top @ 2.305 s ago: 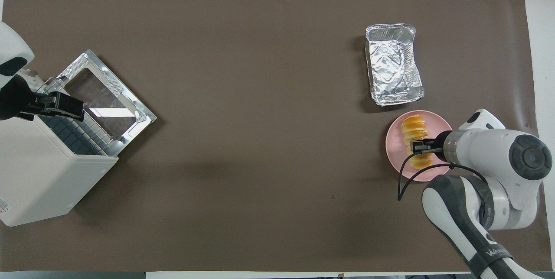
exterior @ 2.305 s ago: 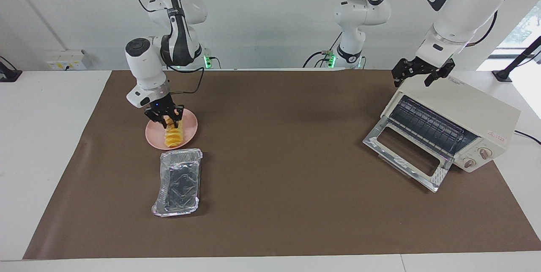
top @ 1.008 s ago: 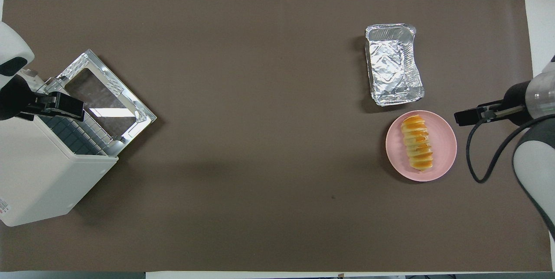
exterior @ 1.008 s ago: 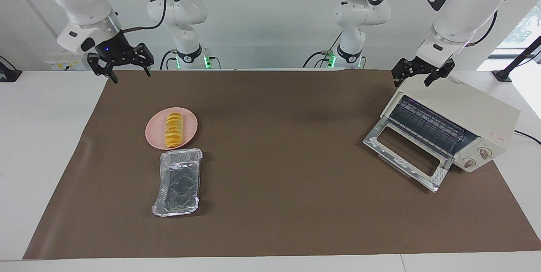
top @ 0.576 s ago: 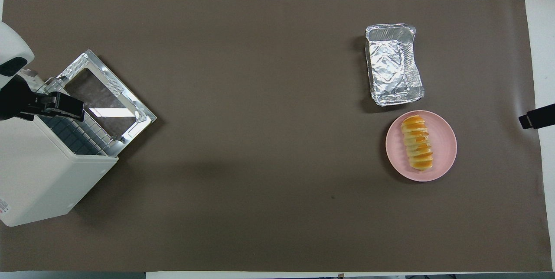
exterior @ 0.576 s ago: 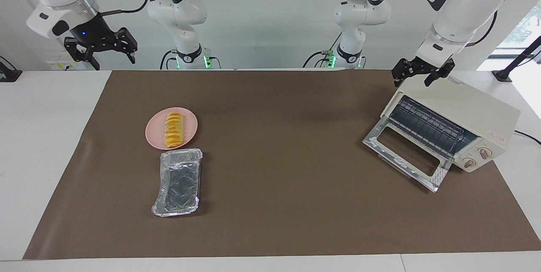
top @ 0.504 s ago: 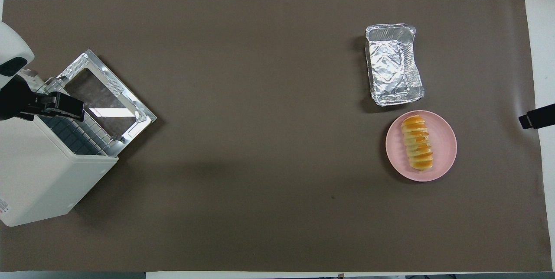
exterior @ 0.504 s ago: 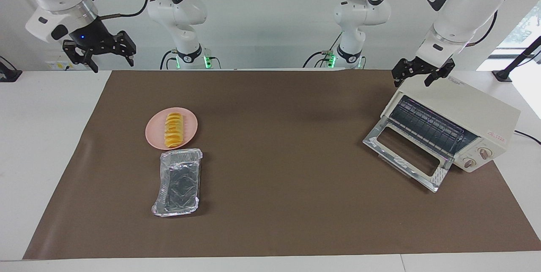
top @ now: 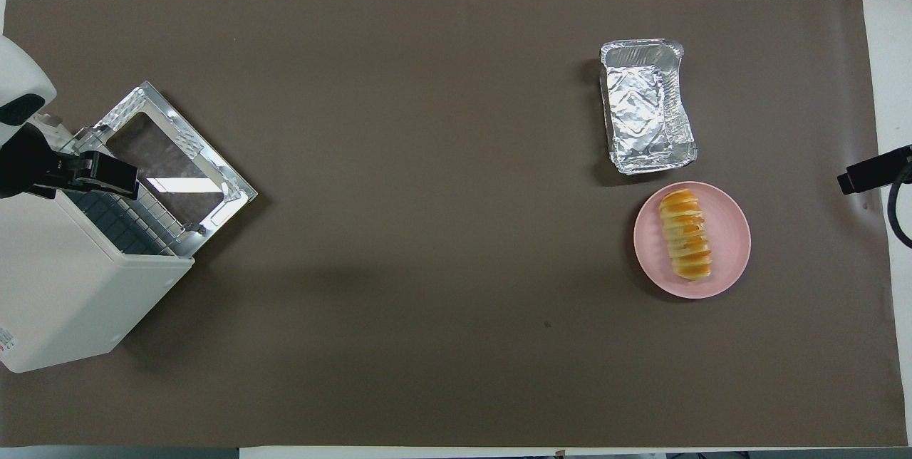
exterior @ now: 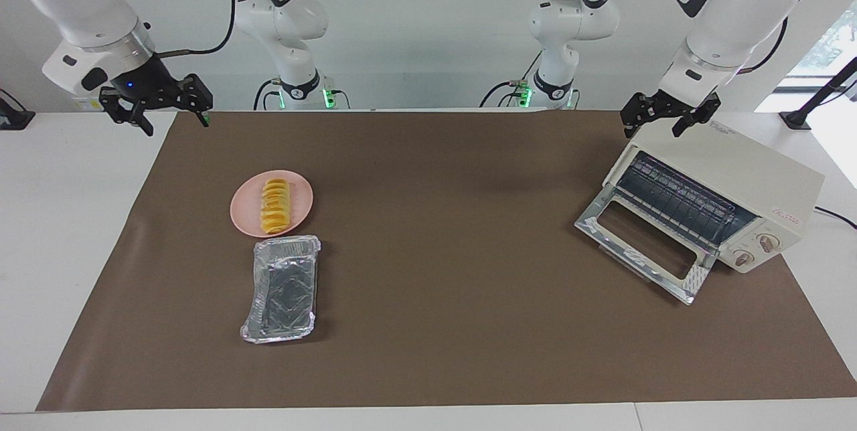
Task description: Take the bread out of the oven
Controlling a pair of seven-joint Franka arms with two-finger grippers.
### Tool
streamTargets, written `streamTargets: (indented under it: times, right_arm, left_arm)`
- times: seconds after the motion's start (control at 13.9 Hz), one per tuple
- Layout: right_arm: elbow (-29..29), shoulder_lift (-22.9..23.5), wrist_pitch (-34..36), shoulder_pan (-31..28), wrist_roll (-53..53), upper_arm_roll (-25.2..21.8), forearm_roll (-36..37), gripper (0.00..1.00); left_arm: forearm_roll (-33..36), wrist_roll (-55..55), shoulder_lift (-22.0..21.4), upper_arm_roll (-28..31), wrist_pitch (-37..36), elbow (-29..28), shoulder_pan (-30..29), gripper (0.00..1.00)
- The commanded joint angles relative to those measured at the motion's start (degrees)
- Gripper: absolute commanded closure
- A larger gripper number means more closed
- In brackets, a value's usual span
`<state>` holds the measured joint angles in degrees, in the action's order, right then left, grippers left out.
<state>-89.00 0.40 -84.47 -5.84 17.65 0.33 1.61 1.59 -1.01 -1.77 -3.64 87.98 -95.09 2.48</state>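
Note:
The bread [exterior: 275,206] lies on a round pink plate [exterior: 301,195] toward the right arm's end of the table; it also shows in the overhead view [top: 685,234]. The cream-white oven [exterior: 750,173] stands at the left arm's end with its glass door [exterior: 643,250] dropped open and its wire rack bare. My right gripper [exterior: 175,124] is open and empty, raised over the edge of the brown mat, well clear of the plate. My left gripper [exterior: 653,130] is open and empty, hanging over the oven's top edge.
A crinkled silver foil tray [exterior: 281,287] lies empty beside the plate, farther from the robots. The brown mat [exterior: 442,270] covers most of the table. The oven's two knobs [exterior: 756,250] face away from the robots.
My right gripper let go of the bread on the plate, rose, and drew back to the mat's edge. The bread stays on the plate. The left arm has not moved.

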Motion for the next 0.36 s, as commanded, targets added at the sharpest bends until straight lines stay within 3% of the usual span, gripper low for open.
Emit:
streamTargets:
  times: [0.0,0.29]
  right_arm:
    - [-1.4,-1.5,-0.1,-1.1,-0.2,1.0,-0.4,0.0]
    - [-1.4,-1.5,-0.1,-1.2,-0.2,0.9,-0.2,0.0]
  left_arm:
    - [-0.8,-0.3,-1.0,0.0,0.1,-0.5,-0.4,0.0]
    - [-0.8,-0.3,-1.0,0.0,0.1,-0.5,-0.4,0.0]
